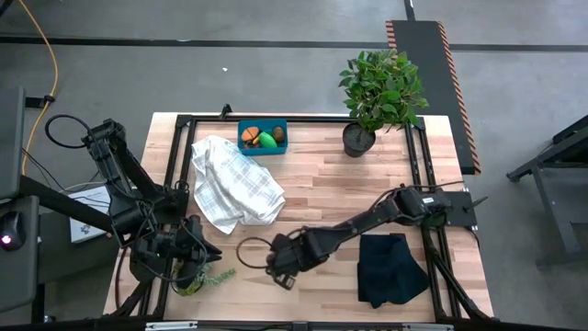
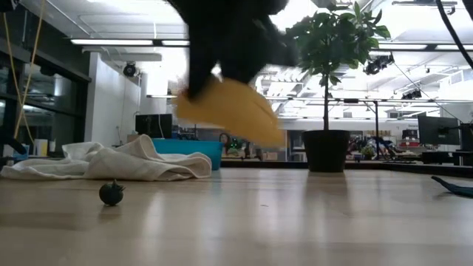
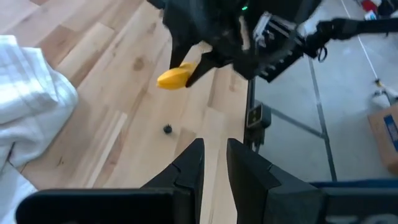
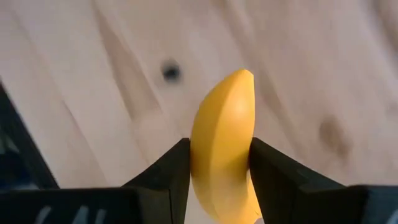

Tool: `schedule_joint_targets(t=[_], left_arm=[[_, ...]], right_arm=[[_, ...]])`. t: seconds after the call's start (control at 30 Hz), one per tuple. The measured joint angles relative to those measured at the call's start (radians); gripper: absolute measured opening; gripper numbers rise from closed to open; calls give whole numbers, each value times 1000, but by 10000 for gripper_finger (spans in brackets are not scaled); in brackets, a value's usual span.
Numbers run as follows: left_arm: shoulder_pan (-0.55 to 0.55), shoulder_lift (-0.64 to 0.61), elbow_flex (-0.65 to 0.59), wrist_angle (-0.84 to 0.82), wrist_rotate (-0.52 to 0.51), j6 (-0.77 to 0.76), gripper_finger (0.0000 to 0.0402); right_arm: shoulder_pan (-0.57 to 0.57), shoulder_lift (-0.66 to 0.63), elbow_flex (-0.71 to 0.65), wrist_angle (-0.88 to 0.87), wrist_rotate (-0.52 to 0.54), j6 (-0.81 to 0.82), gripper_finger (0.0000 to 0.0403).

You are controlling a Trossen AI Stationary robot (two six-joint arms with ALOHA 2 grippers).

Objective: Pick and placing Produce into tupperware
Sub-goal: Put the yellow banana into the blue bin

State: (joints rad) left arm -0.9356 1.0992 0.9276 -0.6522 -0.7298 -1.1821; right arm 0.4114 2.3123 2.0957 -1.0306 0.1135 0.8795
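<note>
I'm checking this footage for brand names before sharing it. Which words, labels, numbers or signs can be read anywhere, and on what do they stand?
None can be read.
The banana in the right gripper, the teal tupperware and the checked cloth show no print.
The cardboard box beyond the table carries a blue patch, too blurred to read.
The screens in the room behind are too small to read.

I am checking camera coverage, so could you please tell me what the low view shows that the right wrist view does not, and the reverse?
Only the low view shows the teal-blue plastic tupperware, the crumpled white checked cloth and the leafy bush in a dark pot. Only the right wrist view shows up close the right gripper with its fingers pressed against the fruit's sides. Both show the yellow toy banana lifted above the wooden table and one tiny dark berry lying on it.
</note>
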Motion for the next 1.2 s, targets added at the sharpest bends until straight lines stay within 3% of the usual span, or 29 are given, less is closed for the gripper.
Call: schedule_joint_targets(t=[0.33,0.6,0.93,1.2], left_arm=[[0,-3,0,-80,-138,-198,58],[0,-45,0,-219,-185,-372,58],[35,-79,1,-223,-192,-345,58],[256,-142,1,-104,-9,-25,58]], right_arm=[[-38,0,261,-61,169,-132,129],[-55,-66,227,-110,265,-140,129],[-118,-134,226,-186,317,-176,129],[-203,-260,226,-252,369,-233,129]])
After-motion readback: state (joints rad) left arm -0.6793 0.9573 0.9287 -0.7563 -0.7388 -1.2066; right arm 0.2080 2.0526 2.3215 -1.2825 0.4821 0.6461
